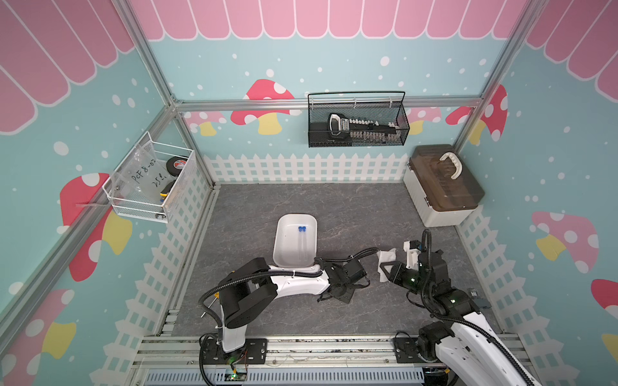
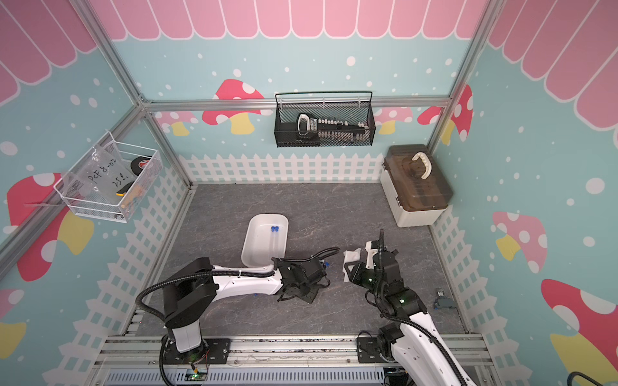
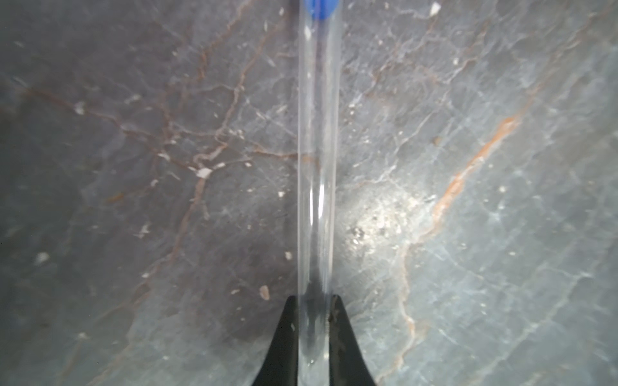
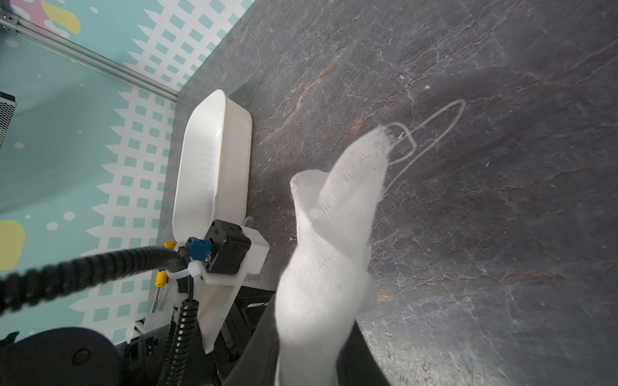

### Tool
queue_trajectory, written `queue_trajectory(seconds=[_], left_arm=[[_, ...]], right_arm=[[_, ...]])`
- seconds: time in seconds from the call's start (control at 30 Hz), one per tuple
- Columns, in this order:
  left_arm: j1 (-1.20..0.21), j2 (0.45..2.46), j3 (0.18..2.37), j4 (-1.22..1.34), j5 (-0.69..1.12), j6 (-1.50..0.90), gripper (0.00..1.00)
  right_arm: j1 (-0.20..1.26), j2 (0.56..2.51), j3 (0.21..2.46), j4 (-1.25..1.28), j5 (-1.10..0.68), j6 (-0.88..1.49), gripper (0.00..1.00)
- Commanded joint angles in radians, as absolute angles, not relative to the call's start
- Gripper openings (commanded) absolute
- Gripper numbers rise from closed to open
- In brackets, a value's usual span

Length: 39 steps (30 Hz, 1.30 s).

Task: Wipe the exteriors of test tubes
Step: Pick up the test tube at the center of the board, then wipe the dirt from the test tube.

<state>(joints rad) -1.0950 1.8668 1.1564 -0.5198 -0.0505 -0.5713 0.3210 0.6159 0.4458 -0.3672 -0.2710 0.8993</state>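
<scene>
Left gripper [image 3: 314,302]: closed tight on one clear test tube [image 3: 317,150], gripped at the end away from its blue cap, over the grey worktop [image 3: 133,200].
Right gripper [image 1: 385,272]: clamped on a bunched white cloth [image 4: 327,250].
White tray [image 1: 279,240]: two test tubes [image 1: 302,242] lying side by side inside.

Test tube [image 3: 317,150] is showing clear with a blue cap [image 3: 321,6]; tabletop [image 3: 133,200] is showing grey with rust veining; cloth [image 4: 334,234] is showing white, gauze-woven; tray [image 4: 207,160] is showing white.
</scene>
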Motion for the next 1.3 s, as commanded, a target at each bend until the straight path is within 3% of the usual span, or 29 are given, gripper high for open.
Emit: queue_trajectory(seconds=[0.0,0.37,0.67,1.07,1.27], left_arm=[[-1.056,1.783,1.093,-0.454,0.057,-0.652,0.09],[-0.983,1.474,0.932,-0.186,0.110,-0.726,0.14],[-0.936,1.406,0.862,-0.070,0.143,-0.775,0.14],[-0.922,1.386,0.859,-0.018,0.166,-0.779,0.14],[-0.919,1.353,0.840,-0.023,0.141,-0.781,0.15]], right_arm=[[0.315,0.620,0.468,-0.363,-0.299,0.907,0.23],[0.316,0.712,0.593,-0.277,-0.440,0.928,0.23],[0.336,0.831,0.727,-0.104,-0.528,1.016,0.22],[0.569,1.025,0.825,-0.029,-0.432,0.997,0.22],[0.584,0.999,0.845,-0.182,-0.314,0.935,0.22]])
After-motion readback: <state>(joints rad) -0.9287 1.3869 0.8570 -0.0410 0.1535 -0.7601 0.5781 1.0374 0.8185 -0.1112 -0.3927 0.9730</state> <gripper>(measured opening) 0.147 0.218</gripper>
